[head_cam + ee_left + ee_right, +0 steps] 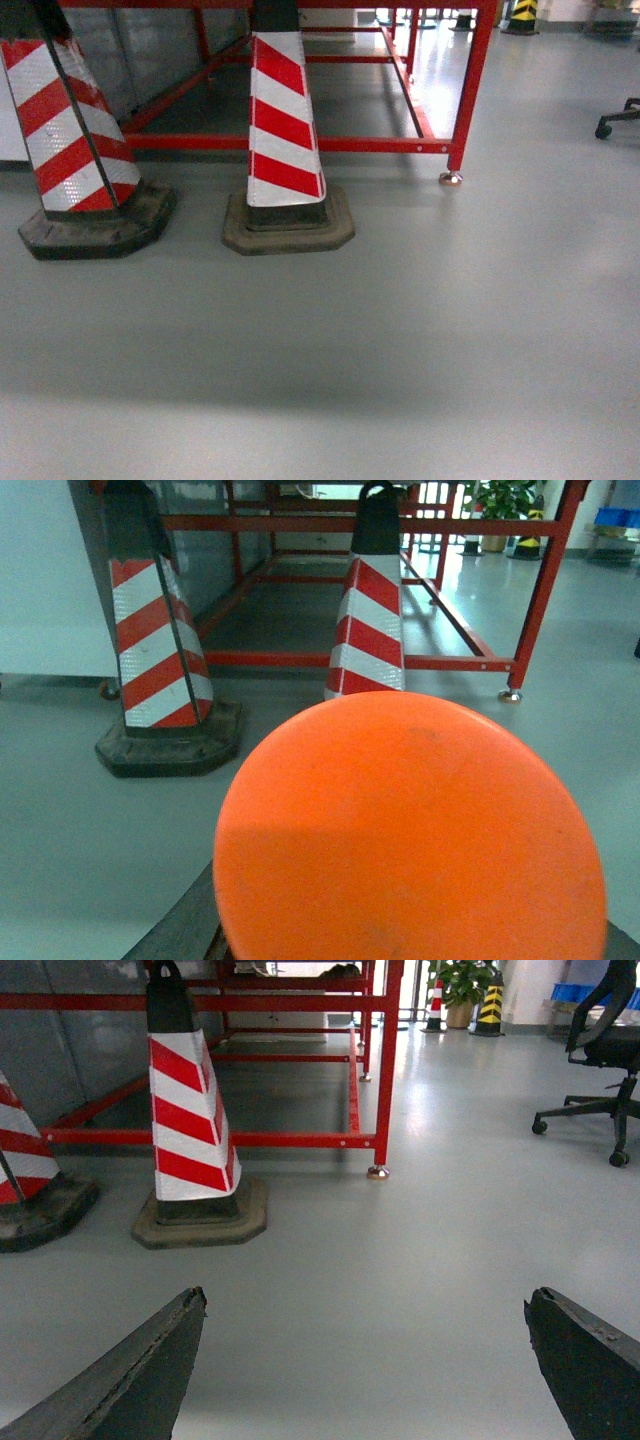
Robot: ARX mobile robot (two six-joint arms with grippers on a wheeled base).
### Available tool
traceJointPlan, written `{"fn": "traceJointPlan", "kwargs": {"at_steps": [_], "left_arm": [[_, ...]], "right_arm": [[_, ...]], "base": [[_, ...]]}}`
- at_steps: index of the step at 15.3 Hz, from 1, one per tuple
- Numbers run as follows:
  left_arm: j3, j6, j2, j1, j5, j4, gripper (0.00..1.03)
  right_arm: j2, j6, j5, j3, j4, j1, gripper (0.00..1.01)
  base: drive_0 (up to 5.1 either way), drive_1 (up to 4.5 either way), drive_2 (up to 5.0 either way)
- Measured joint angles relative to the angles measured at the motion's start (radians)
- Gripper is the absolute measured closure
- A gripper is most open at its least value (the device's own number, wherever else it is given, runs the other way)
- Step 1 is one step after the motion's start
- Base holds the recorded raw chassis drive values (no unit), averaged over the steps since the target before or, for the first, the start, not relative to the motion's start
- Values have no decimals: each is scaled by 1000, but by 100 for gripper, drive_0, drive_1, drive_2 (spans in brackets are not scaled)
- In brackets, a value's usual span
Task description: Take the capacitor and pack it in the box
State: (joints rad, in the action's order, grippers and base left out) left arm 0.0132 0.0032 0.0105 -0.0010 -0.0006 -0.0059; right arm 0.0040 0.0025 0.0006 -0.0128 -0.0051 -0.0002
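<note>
1. My right claw point(365, 1360) hangs spread wide over bare grey floor point(420, 1260), gripping nothing.
2. My left claw's state I cannot tell: an orange disc point(410, 835) fills that wrist's view.
3. Two red-and-white striped cones point(283, 130) stand at my eleven and twelve o'clock, before a red metal frame point(470, 90).
4. An office chair point(605, 1050) sits at two o'clock.
5. Neither capacitor nor box shows in any view.

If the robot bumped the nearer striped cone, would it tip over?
Probably not easily: the cone stands on a wide, thick dark base flat on the floor. It looks bottom-heavy, so it would likely slide or rock.
</note>
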Motion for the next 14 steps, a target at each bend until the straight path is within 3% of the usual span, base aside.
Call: {"fn": "traceJointPlan", "kwargs": {"at_steps": [6, 14], "left_arm": [[0, 0, 0, 0, 1, -2, 59], [0, 0, 0, 0, -2, -1, 59]], "right_arm": [[0, 0, 0, 0, 0, 0, 3], [0, 0, -3, 0, 0, 0, 3]], "base": [[-497, 244, 244], [0, 0, 0]]}}
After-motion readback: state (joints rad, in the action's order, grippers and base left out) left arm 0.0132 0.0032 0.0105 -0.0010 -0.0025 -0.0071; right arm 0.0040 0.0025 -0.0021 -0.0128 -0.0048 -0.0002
